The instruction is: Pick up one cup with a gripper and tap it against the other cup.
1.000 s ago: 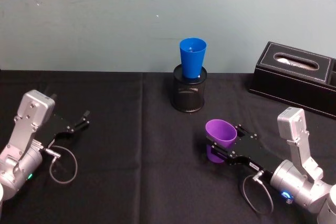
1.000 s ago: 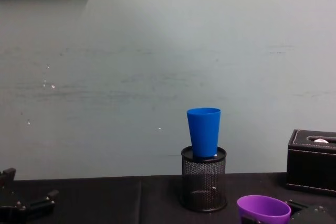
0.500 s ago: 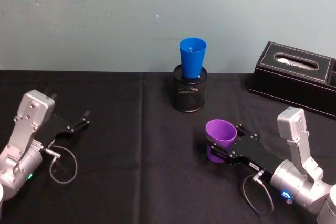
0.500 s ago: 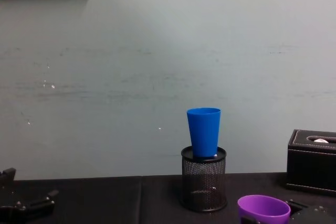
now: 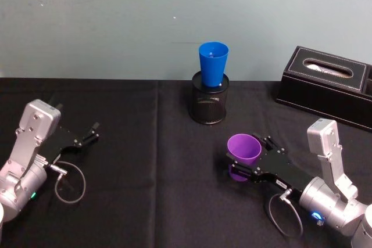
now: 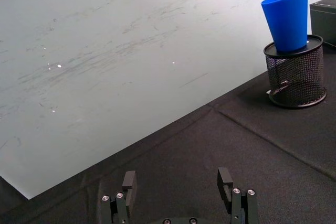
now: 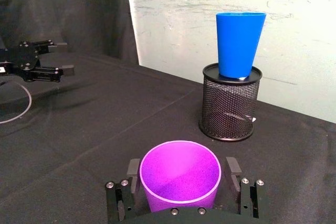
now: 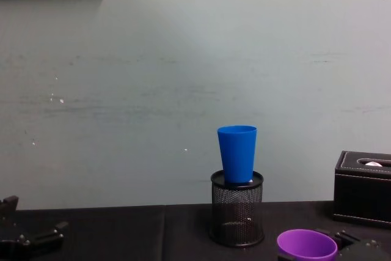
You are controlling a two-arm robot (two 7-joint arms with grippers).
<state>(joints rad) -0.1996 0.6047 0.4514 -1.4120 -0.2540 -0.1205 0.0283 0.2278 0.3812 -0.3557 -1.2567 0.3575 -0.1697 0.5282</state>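
While the right claw (image 5: 247,165) is open around the purple cup (image 5: 243,151) low on its sides, the cup is standing upright with its mouth open upward, sitting toward the right front of the black worktop (image 5: 151,161). From the right wrist camera, the two fingers (image 7: 133,170) are at opposite sides of the cup, one on each flank. The cup's base is touching the cloth.

Farther back, near the middle of the worktop, the blue cup (image 5: 213,65) is standing upright on top of a black mesh holder (image 5: 209,104). The purple cup and the blue cup are well apart.

Over on the left side, the left claw (image 5: 90,133) is held well above the worktop, its fingers (image 6: 128,181) spread with nothing between them. A black tissue box (image 5: 328,85) is sitting at the back right, near the wall.
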